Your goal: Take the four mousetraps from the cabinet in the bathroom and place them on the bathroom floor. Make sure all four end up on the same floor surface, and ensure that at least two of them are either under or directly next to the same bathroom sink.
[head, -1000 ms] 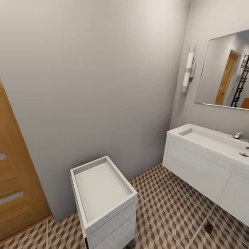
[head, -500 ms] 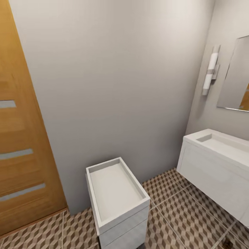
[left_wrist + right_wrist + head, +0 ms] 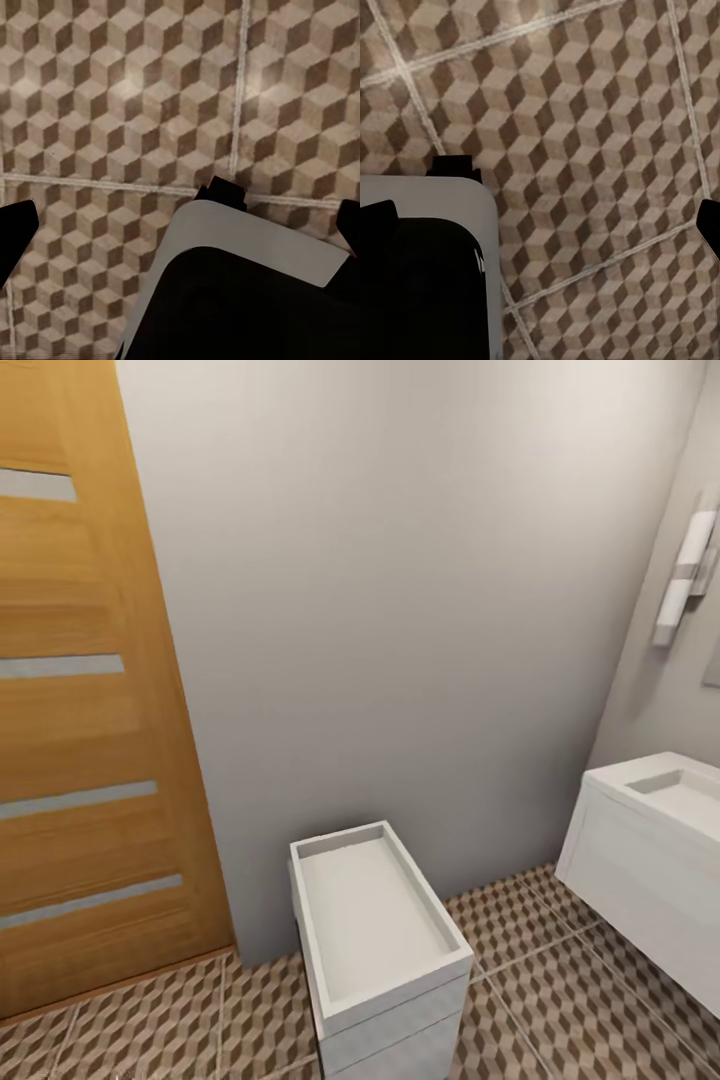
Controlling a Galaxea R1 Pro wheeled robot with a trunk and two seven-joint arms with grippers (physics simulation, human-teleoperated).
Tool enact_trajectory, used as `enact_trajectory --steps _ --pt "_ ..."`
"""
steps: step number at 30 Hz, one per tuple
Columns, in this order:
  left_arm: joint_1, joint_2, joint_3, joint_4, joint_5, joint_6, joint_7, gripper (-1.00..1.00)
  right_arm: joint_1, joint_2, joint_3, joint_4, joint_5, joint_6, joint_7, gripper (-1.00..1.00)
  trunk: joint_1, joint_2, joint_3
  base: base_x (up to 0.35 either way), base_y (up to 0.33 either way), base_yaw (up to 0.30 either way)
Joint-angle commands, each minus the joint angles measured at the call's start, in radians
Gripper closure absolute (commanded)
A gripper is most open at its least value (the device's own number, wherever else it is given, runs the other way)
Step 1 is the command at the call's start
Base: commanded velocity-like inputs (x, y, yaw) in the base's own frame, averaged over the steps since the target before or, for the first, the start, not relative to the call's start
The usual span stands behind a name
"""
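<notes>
In the bathroom corner, I face a small white drawer unit (image 3: 380, 950) by the grey wall, a wooden door (image 3: 90, 690) at left and the sink (image 3: 660, 840) at far right. I judge I should turn slowly to find the cabinet. Both claws look spread, empty, over the cube-patterned floor (image 3: 560, 1000).

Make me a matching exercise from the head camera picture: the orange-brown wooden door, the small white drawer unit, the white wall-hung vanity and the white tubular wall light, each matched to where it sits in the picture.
Things:
1. orange-brown wooden door
2. small white drawer unit
3. white wall-hung vanity
4. white tubular wall light

Places:
A. upper right
B. bottom centre
C. left edge
D. lower right

Pairs: 1-C, 2-B, 3-D, 4-A
</notes>
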Motion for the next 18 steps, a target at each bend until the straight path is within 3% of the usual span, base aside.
enact_trajectory --steps 1,18 --pt "-0.001 0.0 -0.004 0.001 0.007 -0.004 0.003 -1.0 -0.001 0.0 0.006 0.003 -0.002 -0.006 -0.002 -1.0 0.0 0.0 -0.001 0.0 0.0 0.271" --pt "-0.001 0.0 -0.004 0.001 0.007 -0.003 0.003 -1.0 -0.001 0.0 0.006 0.003 -0.002 -0.006 -0.002 -1.0 0.0 0.0 -0.001 0.0 0.0 0.271"
